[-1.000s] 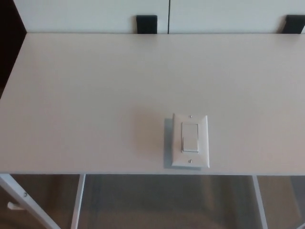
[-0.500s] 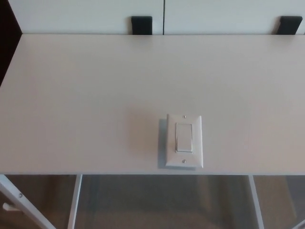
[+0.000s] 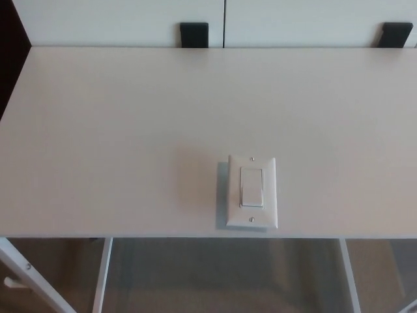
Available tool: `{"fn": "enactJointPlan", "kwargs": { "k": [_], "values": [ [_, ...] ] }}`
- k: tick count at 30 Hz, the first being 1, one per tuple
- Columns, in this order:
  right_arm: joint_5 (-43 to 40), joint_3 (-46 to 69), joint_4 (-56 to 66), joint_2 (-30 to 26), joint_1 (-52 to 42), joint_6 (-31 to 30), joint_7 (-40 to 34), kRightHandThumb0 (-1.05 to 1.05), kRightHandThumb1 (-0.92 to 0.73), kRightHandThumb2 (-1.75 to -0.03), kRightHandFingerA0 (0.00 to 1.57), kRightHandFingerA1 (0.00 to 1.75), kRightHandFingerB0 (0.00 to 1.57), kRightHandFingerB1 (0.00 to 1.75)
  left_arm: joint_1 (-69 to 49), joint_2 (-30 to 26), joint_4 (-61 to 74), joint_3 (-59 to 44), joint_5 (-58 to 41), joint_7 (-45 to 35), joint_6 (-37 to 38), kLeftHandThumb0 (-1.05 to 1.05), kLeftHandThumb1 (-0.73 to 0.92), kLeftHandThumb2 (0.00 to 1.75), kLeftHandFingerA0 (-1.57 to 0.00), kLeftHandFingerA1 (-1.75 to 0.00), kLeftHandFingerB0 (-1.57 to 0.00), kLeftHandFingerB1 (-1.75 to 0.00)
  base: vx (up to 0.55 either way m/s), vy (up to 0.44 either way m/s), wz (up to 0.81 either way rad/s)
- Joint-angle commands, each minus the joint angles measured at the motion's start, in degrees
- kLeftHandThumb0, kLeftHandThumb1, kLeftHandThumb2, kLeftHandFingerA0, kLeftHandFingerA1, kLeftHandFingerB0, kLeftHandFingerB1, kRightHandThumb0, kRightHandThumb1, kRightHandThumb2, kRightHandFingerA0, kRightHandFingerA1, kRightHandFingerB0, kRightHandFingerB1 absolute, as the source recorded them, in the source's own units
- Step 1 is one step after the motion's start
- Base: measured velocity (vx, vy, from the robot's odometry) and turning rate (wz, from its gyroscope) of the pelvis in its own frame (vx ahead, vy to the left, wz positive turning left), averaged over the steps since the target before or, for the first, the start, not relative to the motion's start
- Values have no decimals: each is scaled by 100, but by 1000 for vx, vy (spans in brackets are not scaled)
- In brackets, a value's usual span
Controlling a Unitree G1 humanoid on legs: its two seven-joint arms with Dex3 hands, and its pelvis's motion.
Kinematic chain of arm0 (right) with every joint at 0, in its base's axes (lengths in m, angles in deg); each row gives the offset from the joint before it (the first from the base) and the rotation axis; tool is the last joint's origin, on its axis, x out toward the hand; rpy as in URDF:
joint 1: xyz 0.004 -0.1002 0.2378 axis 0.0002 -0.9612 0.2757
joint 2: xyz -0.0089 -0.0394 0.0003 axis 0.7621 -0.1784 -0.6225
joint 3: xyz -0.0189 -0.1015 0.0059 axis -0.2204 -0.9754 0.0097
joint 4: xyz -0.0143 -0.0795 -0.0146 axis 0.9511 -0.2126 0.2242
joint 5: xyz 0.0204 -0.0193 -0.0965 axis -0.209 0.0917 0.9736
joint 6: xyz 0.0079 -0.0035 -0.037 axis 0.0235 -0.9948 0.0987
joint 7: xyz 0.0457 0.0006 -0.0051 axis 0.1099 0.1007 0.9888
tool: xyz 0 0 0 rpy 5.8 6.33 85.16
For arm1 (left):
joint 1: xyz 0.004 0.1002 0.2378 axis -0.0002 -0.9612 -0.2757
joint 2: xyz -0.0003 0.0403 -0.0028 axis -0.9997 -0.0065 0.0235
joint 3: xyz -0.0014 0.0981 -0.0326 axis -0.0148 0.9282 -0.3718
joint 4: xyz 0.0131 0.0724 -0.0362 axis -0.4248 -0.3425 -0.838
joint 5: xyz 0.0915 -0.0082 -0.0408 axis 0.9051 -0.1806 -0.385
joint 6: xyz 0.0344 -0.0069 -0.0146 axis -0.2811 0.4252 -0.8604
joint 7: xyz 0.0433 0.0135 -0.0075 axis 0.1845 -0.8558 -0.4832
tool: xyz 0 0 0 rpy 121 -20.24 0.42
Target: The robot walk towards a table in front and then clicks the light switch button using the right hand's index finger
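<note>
- The light switch (image 3: 252,192) lies flat in the lower middle of the frame, a white wall plate with a rocker button (image 3: 251,188) at its centre and a small screw above and below it.
- It rests on the white tabletop (image 3: 117,130), just inside the near edge.
- Neither of my hands shows anywhere, so I cannot tell how my fingers stand or whether they hold anything.
- Two black brackets (image 3: 194,34) sit at the top edge, against white panels.
- White table legs (image 3: 101,277) show below the tabletop.
</note>
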Motion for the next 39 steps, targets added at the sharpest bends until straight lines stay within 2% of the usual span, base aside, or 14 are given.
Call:
{"fn": "enactJointPlan", "kwargs": {
  "k": [1,7,9,12,19,21,22,23,28,29,30,35,37,39],
  "values": [
    [-861,-74,4026,-397,-1584,-72,368,-76,-57,-93,37,48,30,43,-49,-118,272,23,46,-67,-86,-40,65,59,-40,-44,-33,-37,0,0,0],
    [-1002,106,5390,-533,-2044,137,313,-70,-55,-91,32,47,28,44,10,-133,239,41,65,-45,-129,-39,65,59,-39,-43,-33,-36,0,0,0],
    [-1042,89,5802,-540,-2162,385,291,-65,-54,-89,31,47,26,44,-27,-150,269,59,74,-71,-123,-39,66,59,-40,-44,-32,-37,0,0,0],
    [-913,128,6111,-479,-2157,467,233,-65,-53,-89,30,46,28,45,-17,-142,271,65,90,-30,-147,-39,66,59,-41,-44,-33,-37,0,0,0],
    [-33,363,6987,-24,-1844,451,-38,-68,-56,-88,36,49,30,44,-30,-156,308,35,47,-67,-116,-39,65,58,-38,-44,-33,-37,0,0,0],
    [466,415,6974,148,-1342,353,-152,-70,-57,-89,37,48,30,44,-37,-170,341,47,83,-38,-153,-40,66,59,-39,-43,-33,-36,0,0,0],
    [677,420,7017,129,-1155,149,-121,-67,-56,-90,28,46,27,45,-52,-169,347,51,84,-41,-153,-38,66,59,-40,-44,-33,-37,0,0,0],
    [869,456,7003,124,-962,48,-115,-62,-67,-61,34,32,33,31,-52,-158,359,45,56,-58,-173,-38,66,59,-40,-44,-34,-37,0,0,0],
    [2686,745,6558,304,173,243,-551,-59,-69,-62,29,30,31,31,31,-170,295,50,55,-67,-184,-39,66,59,-39,-44,-33,-37,0,0,0],
    [3391,718,6452,146,627,-6,-560,-64,-57,-83,10,42,18,40,-13,-170,394,76,101,-26,-219,-39,66,59,-40,-43,-34,-36,0,0,0],
    [3716,661,6364,60,874,-164,-540,-65,-55,-82,5,44,18,41,-25,-167,420,79,102,-21,-227,-39,66,59,-40,-44,-34,-37,0,0,0],
    [5018,319,5849,-233,1774,-753,-632,-68,-54,-87,2,28,17,46,2,-166,377,56,73,-27,-221,-39,66,59,-39,-43,-34,-36,0,0,0],
    [5381,178,5614,-354,2068,-939,-665,-76,-56,-89,0,15,13,44,25,-181,406,41,29,-74,-258,-40,66,59,-38,-43,-33,-36,0,0,0],
    [5767,54,5454,-435,2261,-1081,-767,-76,-56,-88,0,13,11,43,14,-177,478,52,81,5,-319,-40,65,59,-39,-43,-34,-36,0,0,0]
  ]
}}
